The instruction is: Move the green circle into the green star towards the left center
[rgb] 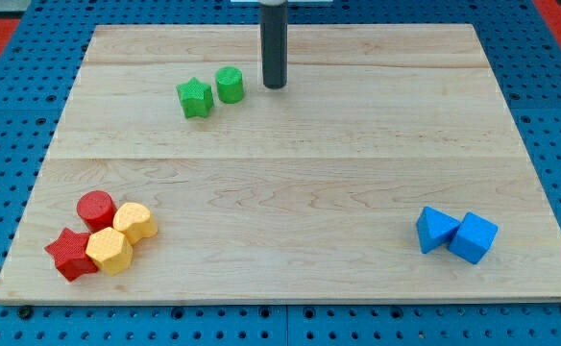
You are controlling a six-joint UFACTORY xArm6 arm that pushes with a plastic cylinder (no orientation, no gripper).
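While my tip (275,85) rests on the wooden tabletop (290,173), it stands just right of the green circle (230,85), apart from it.
No pincer is fitted; the rod ends plain. The green circle sits at far left-centre, just right of the green star (195,98), nearly touching. Near left: red circle (95,208), red star (70,253) and two yellow blocks (122,236) clustered. Near right: two blue blocks (456,234) together.
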